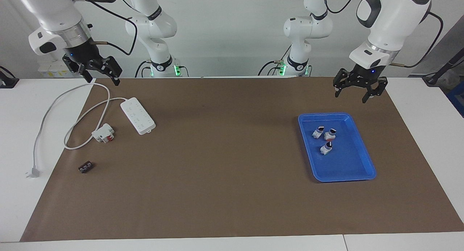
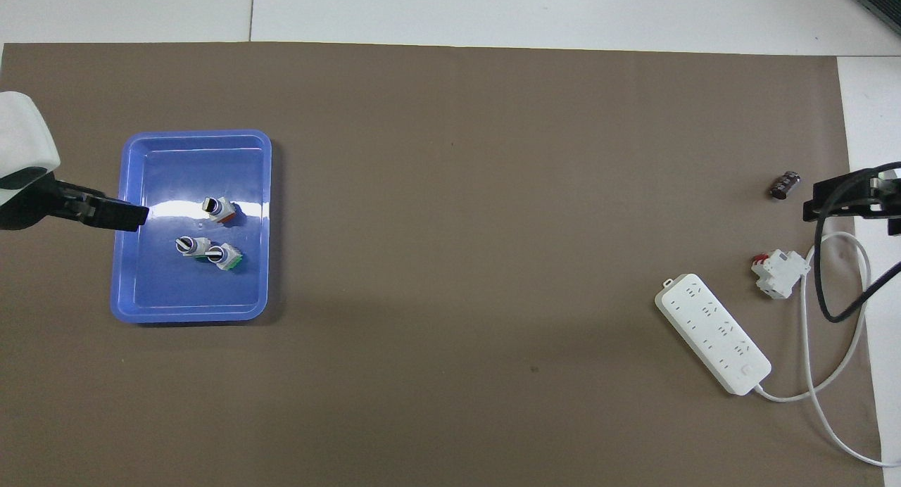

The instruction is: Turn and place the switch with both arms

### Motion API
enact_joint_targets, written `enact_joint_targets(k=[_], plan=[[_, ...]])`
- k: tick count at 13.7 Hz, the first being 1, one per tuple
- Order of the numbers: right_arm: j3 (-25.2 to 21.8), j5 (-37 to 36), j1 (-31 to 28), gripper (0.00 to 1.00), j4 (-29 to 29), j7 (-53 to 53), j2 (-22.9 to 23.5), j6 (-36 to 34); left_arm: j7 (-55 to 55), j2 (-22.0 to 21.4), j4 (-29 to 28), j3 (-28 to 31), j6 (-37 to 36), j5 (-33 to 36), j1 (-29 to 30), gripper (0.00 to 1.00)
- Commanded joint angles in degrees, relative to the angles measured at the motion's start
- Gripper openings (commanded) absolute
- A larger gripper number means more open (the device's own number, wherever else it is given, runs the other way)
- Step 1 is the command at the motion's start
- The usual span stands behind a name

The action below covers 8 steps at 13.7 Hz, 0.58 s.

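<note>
Three small knob switches lie in a blue tray (image 1: 359, 171) (image 2: 190, 304) toward the left arm's end of the table. The switch (image 2: 218, 210) (image 1: 326, 148) farthest from the robots shows a white body, black tip and orange-red base. A second one (image 1: 330, 134) (image 2: 187, 245) and a third with a green base (image 2: 227, 257) (image 1: 318, 132) lie nearer to the robots. My left gripper (image 1: 353, 93) (image 2: 105, 212) is open and empty, up in the air by the tray's rim. My right gripper (image 1: 102, 78) (image 2: 848, 197) is open and empty, raised over the cable.
A white power strip (image 1: 137, 115) (image 2: 714, 332) with a looping cable (image 1: 43, 124) lies at the right arm's end. A white-and-red boxy block (image 1: 103, 133) (image 2: 778, 272) and a small dark brown piece (image 1: 85, 167) (image 2: 783, 184) lie beside it. A brown mat (image 1: 224, 153) covers the table.
</note>
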Motion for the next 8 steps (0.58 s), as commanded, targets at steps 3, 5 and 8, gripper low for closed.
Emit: enact_joint_targets(k=[3,5,8], plan=[[0.2,0.4,0.0,1.00,-3.1,1.3,-2.3,1.8,-0.9,7.4,17.1,0.0,-14.6,2.7,0.3,1.00],[0.0,1.0,-0.3,1.00,-3.0,0.8,-2.3,1.6,-2.3,7.4,19.1,0.1,-17.5,2.4,0.6,1.00],[0.1,1.1,0.0,1.00,-3.0,0.7,-2.3,1.3,-12.8,3.2,13.8,-0.2,-19.1,2.5,0.8,1.00]])
